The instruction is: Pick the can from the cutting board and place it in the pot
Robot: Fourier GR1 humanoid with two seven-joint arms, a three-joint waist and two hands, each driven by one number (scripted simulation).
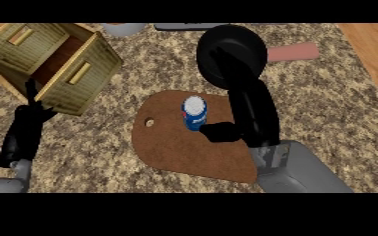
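Blue can [195,113] upright on cutting board [184,147], axis vertical.

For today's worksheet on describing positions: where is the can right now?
In the head view, the can stands upright on the cutting board at mid-counter, just left of the right hand, with the pot behind it.

Speckled brown-and-cream stone counter top [310,100], granular and matt. At its middle, flat brown wooden cutting board [184,152], smooth, dull finish. Upright on that board, blue can [195,113] with pale metal-looking lid, slightly glossy. Beyond the board, round black pot [230,55], smooth and matt, with pinkish matt handle [293,53]. Left of the board, slatted yellowish wooden box [59,62], visible grain.
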